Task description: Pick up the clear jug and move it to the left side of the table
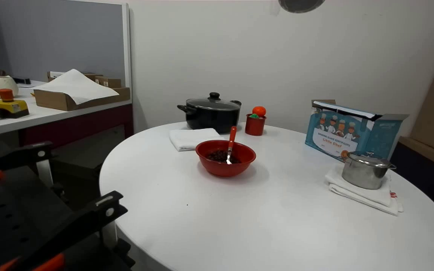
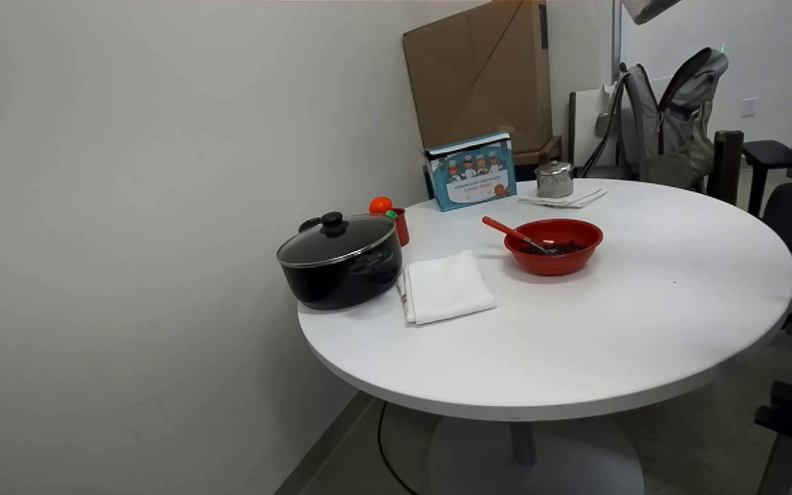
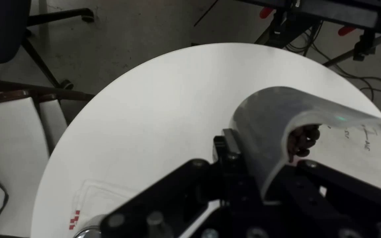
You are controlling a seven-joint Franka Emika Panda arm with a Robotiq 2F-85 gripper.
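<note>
The clear jug [image 3: 263,119] is large in the wrist view, lying tilted with its mouth towards the right. Dark beans show inside its rim, and dark markings show on its wall. My gripper [image 3: 261,162] is shut on it, with a finger on each side of the held part. I cannot tell whether the right finger is inside the mouth. The jug is held high above the white round table [image 1: 277,226]. In the exterior views only a grey rounded end, seemingly the jug [image 1: 301,4], shows at the top edge [image 2: 649,8]. The gripper is out of view there.
On the table are a red bowl [image 1: 209,162] with beans and spoon, a black pot [image 1: 211,116], a red cup [image 1: 254,126], white cloths [image 1: 194,138], a silver pot [image 1: 365,173] and a blue box [image 1: 333,131]. A wall stands behind.
</note>
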